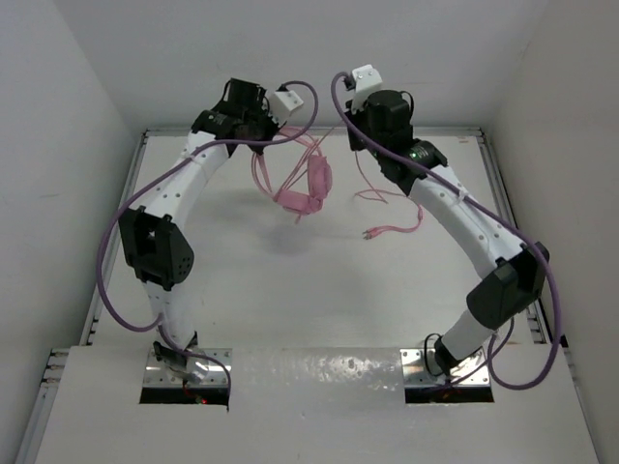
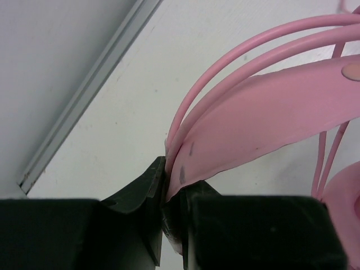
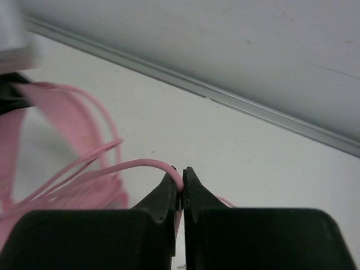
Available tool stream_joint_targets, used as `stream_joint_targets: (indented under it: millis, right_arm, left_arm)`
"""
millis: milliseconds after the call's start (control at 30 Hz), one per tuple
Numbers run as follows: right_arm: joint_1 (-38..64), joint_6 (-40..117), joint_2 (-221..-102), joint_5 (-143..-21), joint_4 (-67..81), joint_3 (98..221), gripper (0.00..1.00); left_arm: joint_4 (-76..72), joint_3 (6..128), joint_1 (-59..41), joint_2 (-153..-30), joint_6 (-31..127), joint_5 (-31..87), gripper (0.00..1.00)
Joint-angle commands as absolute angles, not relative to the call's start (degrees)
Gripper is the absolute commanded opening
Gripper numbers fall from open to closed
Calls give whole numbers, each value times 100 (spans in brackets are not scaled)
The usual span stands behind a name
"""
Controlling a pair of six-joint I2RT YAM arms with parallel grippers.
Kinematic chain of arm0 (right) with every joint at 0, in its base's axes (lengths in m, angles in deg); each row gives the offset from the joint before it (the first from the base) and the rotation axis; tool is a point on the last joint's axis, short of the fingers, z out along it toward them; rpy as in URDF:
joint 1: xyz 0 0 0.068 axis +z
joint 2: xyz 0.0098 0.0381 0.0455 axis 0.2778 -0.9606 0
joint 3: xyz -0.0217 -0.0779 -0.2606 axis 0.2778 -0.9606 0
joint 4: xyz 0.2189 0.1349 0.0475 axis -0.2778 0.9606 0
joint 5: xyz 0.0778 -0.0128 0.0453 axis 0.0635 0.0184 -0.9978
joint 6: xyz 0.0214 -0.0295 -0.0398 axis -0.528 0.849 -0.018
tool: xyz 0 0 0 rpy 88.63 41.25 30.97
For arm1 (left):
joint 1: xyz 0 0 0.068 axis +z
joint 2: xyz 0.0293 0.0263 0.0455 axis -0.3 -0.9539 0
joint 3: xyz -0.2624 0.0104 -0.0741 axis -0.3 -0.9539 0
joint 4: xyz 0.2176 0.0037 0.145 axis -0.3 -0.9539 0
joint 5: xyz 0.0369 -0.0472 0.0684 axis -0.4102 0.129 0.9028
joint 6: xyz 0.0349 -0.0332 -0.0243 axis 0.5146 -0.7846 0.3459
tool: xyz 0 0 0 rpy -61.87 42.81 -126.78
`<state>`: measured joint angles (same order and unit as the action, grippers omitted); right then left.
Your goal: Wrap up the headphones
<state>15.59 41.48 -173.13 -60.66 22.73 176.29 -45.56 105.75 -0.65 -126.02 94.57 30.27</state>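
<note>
The pink headphones (image 1: 308, 186) hang above the far middle of the table, earcups dangling low. My left gripper (image 2: 173, 194) is shut on the flat pink headband (image 2: 270, 121), with two turns of the thin pink cable (image 2: 225, 56) lying along the band's outer curve. My right gripper (image 3: 181, 183) is shut on the thin pink cable (image 3: 121, 167), which arcs left toward the blurred headphones (image 3: 62, 121). In the top view the rest of the cable (image 1: 392, 213) trails down to the table, ending in a plug (image 1: 370, 234). Both grippers (image 1: 266, 121) (image 1: 353, 121) sit high at the back.
A metal rail (image 1: 319, 130) edges the table at the back, with white walls close on three sides. The arms' thick purple cables (image 1: 126, 222) (image 1: 546, 280) loop outward beside each arm. Arm bases (image 1: 189, 372) (image 1: 450, 372) sit at the near edge.
</note>
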Motion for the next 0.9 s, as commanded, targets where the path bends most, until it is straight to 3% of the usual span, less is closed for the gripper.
stream_joint_targets:
  millis: [0,267,300,400,433,667,867]
  right_arm:
    - [1157,3878,-17681,-5936,1856,17980,0]
    - [268,2602,-18033,-7043,1224,17814,0]
    - [268,2646,-18024,-7427,1075,17692,4]
    - [276,2620,-17980,-8509,515,16842,46]
    - [277,2585,-17963,-8695,337,16629,50]
    - [338,1795,-17901,-9136,-1823,15099,59]
    - [382,1732,-18147,-8557,-1923,14931,63]
  left_arm:
    - [-5300,11247,-82,-12123,9439,2134,0]
    - [-6118,12100,-100,-12044,8814,1281,0]
    - [-6162,12205,-100,-12062,8500,1158,0]
    - [-6128,12863,-82,-12114,7743,1087,0]
    - [-6119,12987,-73,-12123,7610,1078,0]
    - [-6127,13744,-56,-12123,7047,1025,0]
    - [-6058,14061,15,-12045,6766,982,0]
